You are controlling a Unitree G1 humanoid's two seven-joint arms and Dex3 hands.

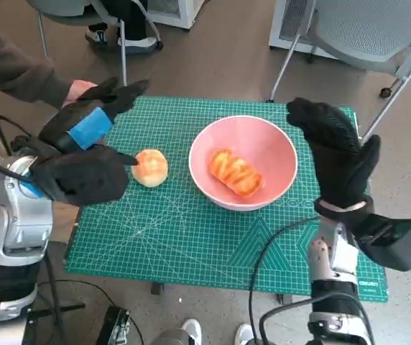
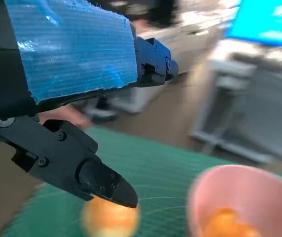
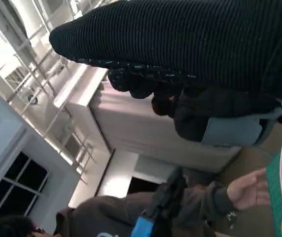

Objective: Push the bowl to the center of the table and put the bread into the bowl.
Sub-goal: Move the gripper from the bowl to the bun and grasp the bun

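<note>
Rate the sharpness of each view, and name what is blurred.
Head view: sharp throughout; bowl and round bread crisp. Left wrist view: the left robot hand is sharp, but bowl, bread and background are smeared. Right wrist view: fairly sharp, bright window glare in one corner.

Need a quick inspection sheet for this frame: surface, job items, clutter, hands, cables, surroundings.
Surface: green gridded cutting mat covering the table.
Job's things: pink round bowl near mat centre, holding an orange glazed bread piece; a second pale round bun lies on the mat to the bowl's left.
Clutter: nothing seen.
Hands: left hand open above the bun, holding nothing; right hand open, raised beside the bowl.
Cables: black cables at the mat's front edge.
Surroundings: a person's hand at the mat's far left corner; grey chairs behind.
</note>
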